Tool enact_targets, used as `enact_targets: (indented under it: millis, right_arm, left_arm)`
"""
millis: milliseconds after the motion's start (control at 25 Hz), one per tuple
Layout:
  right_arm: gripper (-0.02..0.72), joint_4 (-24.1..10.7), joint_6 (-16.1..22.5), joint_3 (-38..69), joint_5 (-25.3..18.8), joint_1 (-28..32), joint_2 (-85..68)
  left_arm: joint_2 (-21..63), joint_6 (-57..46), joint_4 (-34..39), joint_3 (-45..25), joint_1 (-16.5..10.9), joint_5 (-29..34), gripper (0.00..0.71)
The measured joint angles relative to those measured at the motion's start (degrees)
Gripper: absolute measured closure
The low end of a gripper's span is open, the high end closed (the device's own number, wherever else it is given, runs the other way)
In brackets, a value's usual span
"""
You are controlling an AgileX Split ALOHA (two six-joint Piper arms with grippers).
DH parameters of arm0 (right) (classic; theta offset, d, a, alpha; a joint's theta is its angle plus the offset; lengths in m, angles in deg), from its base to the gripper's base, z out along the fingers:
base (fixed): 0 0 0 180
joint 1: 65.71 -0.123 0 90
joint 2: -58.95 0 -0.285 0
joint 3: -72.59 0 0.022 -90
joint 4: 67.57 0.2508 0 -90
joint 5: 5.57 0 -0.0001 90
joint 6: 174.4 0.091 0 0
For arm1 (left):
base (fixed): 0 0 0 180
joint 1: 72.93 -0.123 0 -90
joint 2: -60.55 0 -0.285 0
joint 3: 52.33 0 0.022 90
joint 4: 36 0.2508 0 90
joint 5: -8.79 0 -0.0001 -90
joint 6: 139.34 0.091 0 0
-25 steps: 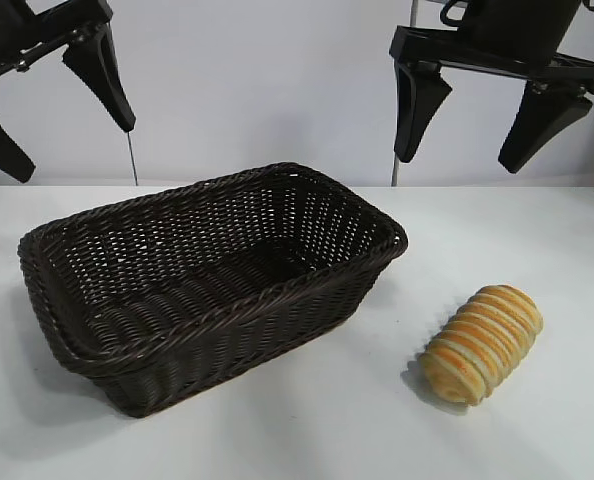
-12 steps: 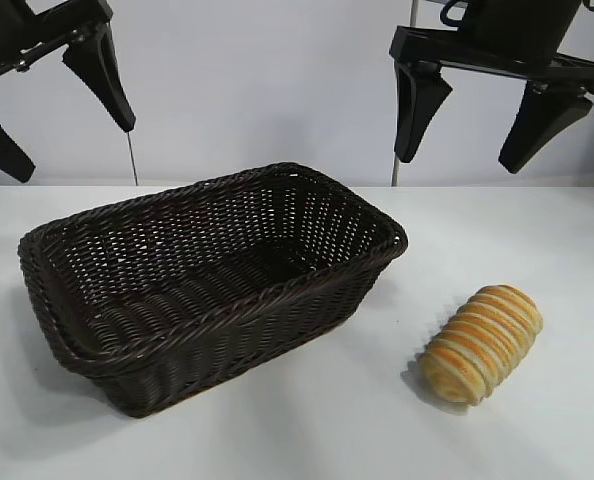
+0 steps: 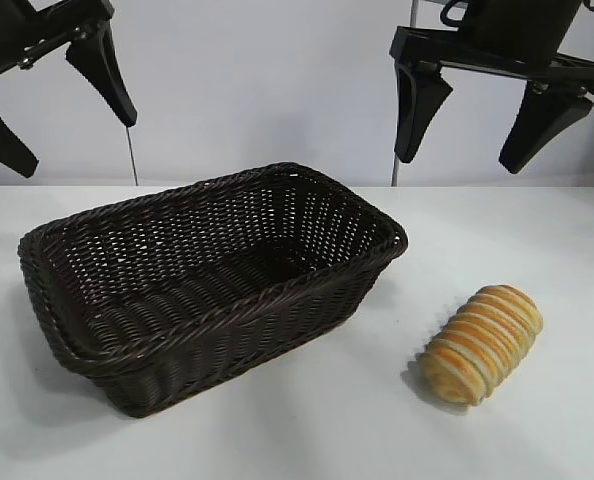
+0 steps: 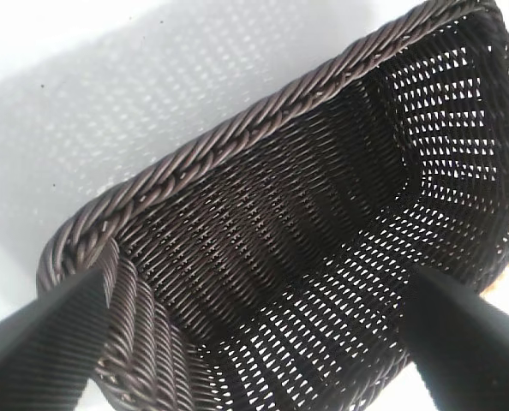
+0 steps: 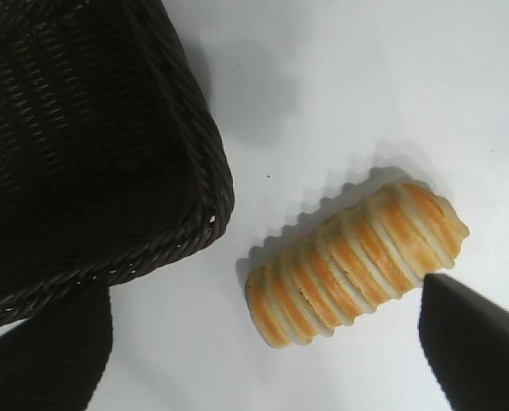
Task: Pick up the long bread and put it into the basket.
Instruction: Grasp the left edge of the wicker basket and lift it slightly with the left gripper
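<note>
Oblong golden-brown ridged long bread is lying on the white table at 4 o'clock of the dark brown woven wicker basket, apart from it. Right gripper is hanging above the bread at 12 o'clock, jaws spread, gripping nothing. Left gripper is hovering above the basket's 10 o'clock corner, jaws released.

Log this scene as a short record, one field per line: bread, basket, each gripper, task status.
bread: the long bread lies on the white table, to the right of the basket, apart from it
basket: the basket stands upright, nothing inside
left gripper: the left gripper hangs open above the basket's left end, empty
right gripper: the right gripper hangs open high above the bread, empty
task status: bread not yet picked up
</note>
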Motion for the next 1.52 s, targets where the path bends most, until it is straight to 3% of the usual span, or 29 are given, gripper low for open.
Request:
enact_targets:
  millis: [120, 280, 480, 680, 880, 1240, 1360, 1520]
  right_arm:
    - [0.008, 0.0, 0.0, 0.0, 0.0, 0.0, 0.0]
    - [0.008, 0.0, 0.0, 0.0, 0.0, 0.0, 0.0]
    - [0.008, 0.0, 0.0, 0.0, 0.0, 0.0, 0.0]
    - [0.008, -0.1, 0.0, 0.0, 0.0, 0.0, 0.0]
    - [0.008, -0.1, 0.0, 0.0, 0.0, 0.0, 0.0]
    - [0.008, -0.1, 0.0, 0.0, 0.0, 0.0, 0.0]
    - [0.008, -0.1, 0.0, 0.0, 0.0, 0.0, 0.0]
    - [0.008, -0.1, 0.0, 0.0, 0.1, 0.0, 0.0]
  left_arm:
    - [0.7, -1.9, 2.4, -0.6, 0.0, 3.0, 0.041]
    - [5.4, -7.3, 8.1, -6.7, 0.0, 2.5, 0.041]
    - [10.6, -10.9, 7.7, -16.9, 0.0, -2.2, 0.041]
    - [10.6, -10.2, 2.5, -25.2, 2.0, -12.5, 0.041]
    - [7.1, -9.8, -0.4, -26.2, 3.1, -18.6, 0.041]
    - [-2.3, -8.5, -1.8, -26.3, 3.1, -21.1, 0.047]
    - [-2.8, -7.2, -3.5, -26.3, 3.1, -22.2, 0.126]
    - [-2.8, -6.8, -4.3, -26.3, 3.1, -23.8, 0.395]
